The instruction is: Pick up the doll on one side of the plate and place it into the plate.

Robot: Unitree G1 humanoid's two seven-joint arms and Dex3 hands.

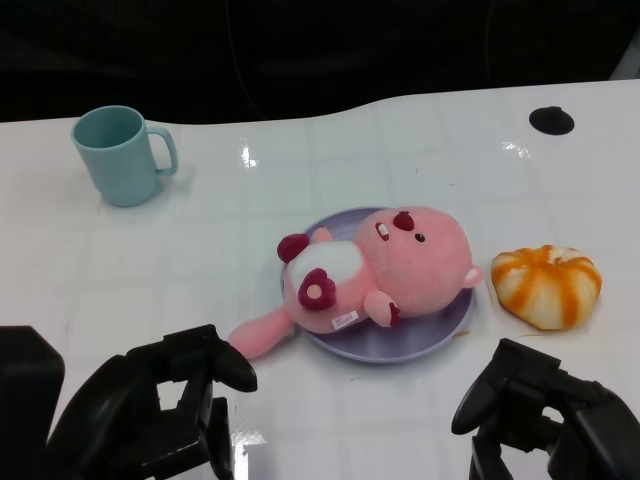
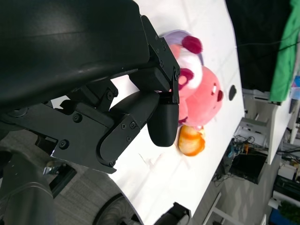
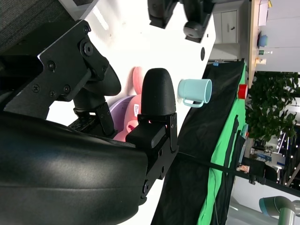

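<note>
Left hand: your left hand (image 1: 165, 400) sits low at the near edge of the table (image 1: 300, 160); its fingers are nearly shut and nothing is in them; it touches nothing; the doll's tail lies just beyond its fingertips.
Right hand: your right hand (image 1: 545, 405) is low at the near right; its fingers are curled a little yet apart, with nothing between them; it is clear of the bun and the plate.
Doll: the pink doll (image 1: 385, 270) lies on its back in the plate; head toward the bun, white belly up; its tail hangs over the near-left rim onto the table.
Plate: the purple plate (image 1: 440, 335) rests flat at the table's middle; the doll covers most of it; you see only the rim and a bare near-right patch.
Bun: an orange-and-white bun (image 1: 546, 285) sits just right of the plate, apart from it.
Mug: a teal mug (image 1: 118, 155) stands upright at the far left, well apart from the plate; handle to the right; you can see inside it.
Far right: a black round spot (image 1: 551, 120) marks the table top.
</note>
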